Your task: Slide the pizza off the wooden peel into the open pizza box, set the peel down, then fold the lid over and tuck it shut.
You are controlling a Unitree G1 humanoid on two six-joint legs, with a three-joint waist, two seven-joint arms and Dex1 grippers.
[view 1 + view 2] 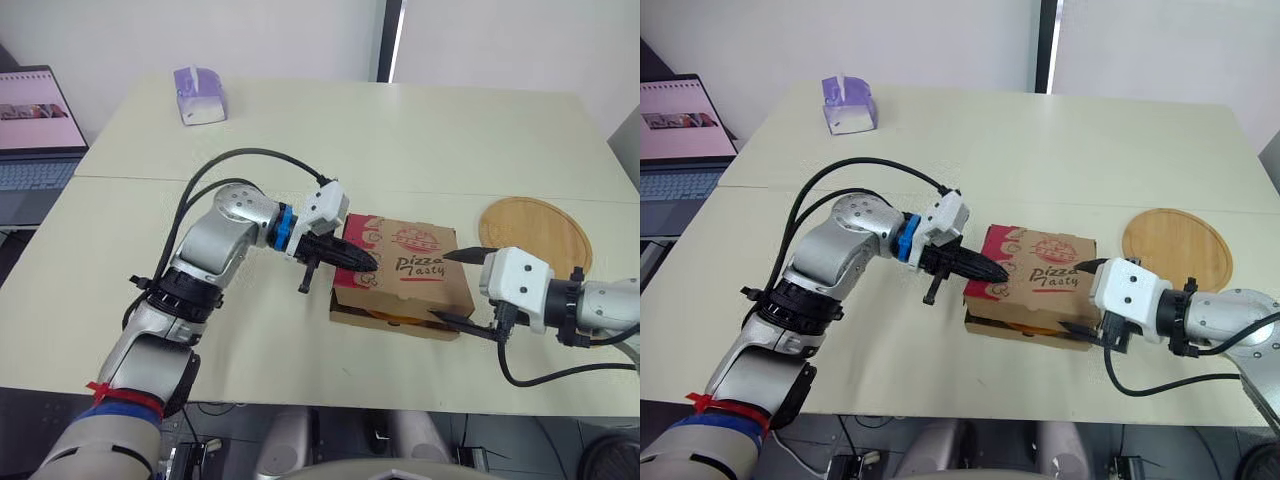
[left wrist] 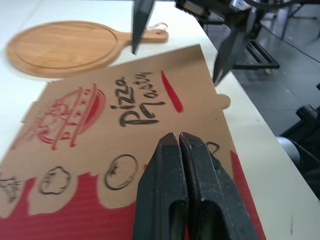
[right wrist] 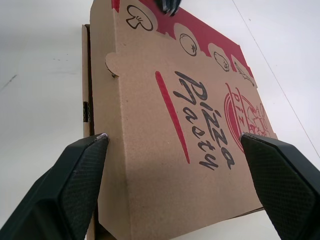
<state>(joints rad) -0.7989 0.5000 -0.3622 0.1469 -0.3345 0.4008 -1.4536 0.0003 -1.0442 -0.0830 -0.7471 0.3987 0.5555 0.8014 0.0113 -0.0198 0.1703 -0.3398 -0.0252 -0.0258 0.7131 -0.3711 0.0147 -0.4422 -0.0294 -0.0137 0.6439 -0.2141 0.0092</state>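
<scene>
- Left eye view shows the pizza box near the front edge of the table, with its lid folded down over it.
- The wooden peel lies flat by the table's right edge, just beside the box, with nothing on it.
- The left gripper is squeezed tight on nothing, and its tip pushes down on the red side of the lid.
- The right gripper is spread wide and holds nothing. One finger is over the box's other side and one is low by its front corner.
- I think the lid is not tucked yet, because a gap shows along the front and a small round tab sticks out.
- If the left tip lifts too soon, the lid might pop up.
- If the right gripper pushes too hard, the box could slide, or the tab could bend and not go in.
</scene>
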